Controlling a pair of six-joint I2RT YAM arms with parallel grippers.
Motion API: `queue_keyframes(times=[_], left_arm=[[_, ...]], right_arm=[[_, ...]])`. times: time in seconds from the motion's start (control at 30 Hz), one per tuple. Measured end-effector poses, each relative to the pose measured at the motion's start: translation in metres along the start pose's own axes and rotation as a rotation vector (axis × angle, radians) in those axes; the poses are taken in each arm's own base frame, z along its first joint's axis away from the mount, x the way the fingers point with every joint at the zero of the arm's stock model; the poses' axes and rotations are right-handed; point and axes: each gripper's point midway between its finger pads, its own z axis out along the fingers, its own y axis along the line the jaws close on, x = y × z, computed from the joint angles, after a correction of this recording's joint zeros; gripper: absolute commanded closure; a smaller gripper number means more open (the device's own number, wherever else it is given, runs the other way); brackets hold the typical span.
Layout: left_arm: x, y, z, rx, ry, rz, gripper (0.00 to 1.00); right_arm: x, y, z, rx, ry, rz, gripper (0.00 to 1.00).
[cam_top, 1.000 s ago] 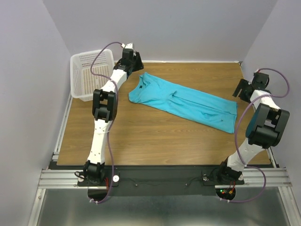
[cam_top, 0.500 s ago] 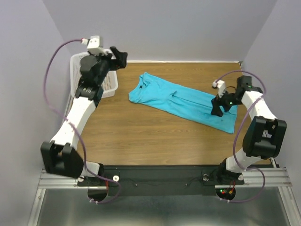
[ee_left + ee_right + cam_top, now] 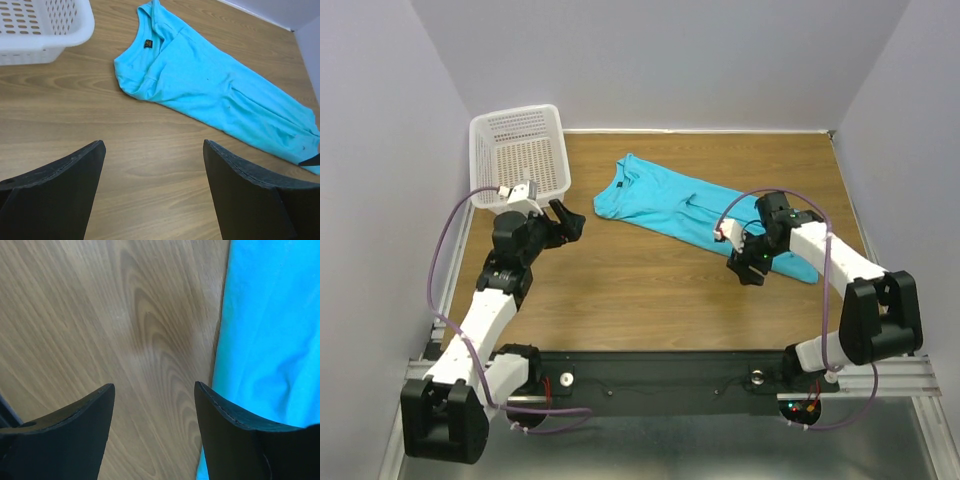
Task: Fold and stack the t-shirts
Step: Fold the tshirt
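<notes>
Top view: one turquoise crew-neck cloth t-shirt (image 3: 705, 212) lay flat on the brown wood-grain table (image 3: 640, 300). It formed a long narrow strip running on a slant, collar end toward the far left and hem end toward the near right. Small dark neck label (image 3: 619, 184) sat inside the collar, facing up. Creases ran along the cloth's length.

White plastic mesh basket (image 3: 520, 150) stood at the far-left corner of the table, upright, apart from the shirt's collar end.

Left gripper (image 3: 568, 222) hung over bare wood, just nearer than the basket's right corner and left of the collar, touching neither. Left wrist view: its two black fingers (image 3: 55, 195) stood wide apart with only table between them, left gripper (image 3: 153, 146) holding nothing. The same view showed the t-shirt (image 3: 215, 95) ahead, the label (image 3: 148, 43) and the basket's rim (image 3: 75, 37) at upper left.

Right gripper (image 3: 745, 268) sat at the shirt's near edge, toward the hem end. Right wrist view: right gripper (image 3: 154, 388) spread open, wood grain showing in the gap and nothing pinched. The t-shirt's edge (image 3: 270, 315) ran down the right side of that view, passing behind the right-hand finger (image 3: 235, 440). Could not tell whether that finger touched the cloth.
</notes>
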Motion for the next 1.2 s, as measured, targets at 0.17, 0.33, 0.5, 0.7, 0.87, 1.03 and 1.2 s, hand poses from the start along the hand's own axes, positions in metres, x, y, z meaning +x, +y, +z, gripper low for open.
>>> queue_keyframes(times=[0.17, 0.33, 0.5, 0.7, 0.87, 1.03, 1.2], left_arm=[[0.009, -0.004, -0.009, 0.025, -0.001, -0.045, 0.09], [0.015, -0.006, -0.010, 0.038, 0.019, -0.073, 0.09], [0.024, -0.004, -0.010, 0.038, 0.039, -0.087, 0.09], [0.030, -0.004, -0.011, 0.047, 0.056, -0.100, 0.10], [0.038, -0.003, -0.011, 0.050, 0.075, -0.109, 0.09], [0.043, -0.003, -0.012, 0.055, 0.089, -0.118, 0.09], [0.042, -0.006, -0.014, 0.067, 0.081, -0.118, 0.09]], right_arm=[[-0.009, -0.002, 0.013, 0.049, 0.047, -0.027, 0.35], [-0.018, -0.014, 0.027, 0.094, 0.083, -0.023, 0.36], [-0.025, -0.028, 0.034, 0.127, 0.094, 0.006, 0.39], [-0.022, -0.038, 0.042, 0.148, 0.123, 0.044, 0.41], [-0.019, -0.037, 0.048, 0.148, 0.148, 0.048, 0.44], [-0.012, -0.039, 0.056, 0.152, 0.184, 0.064, 0.52], [-0.008, -0.043, 0.057, 0.172, 0.204, 0.079, 0.60]])
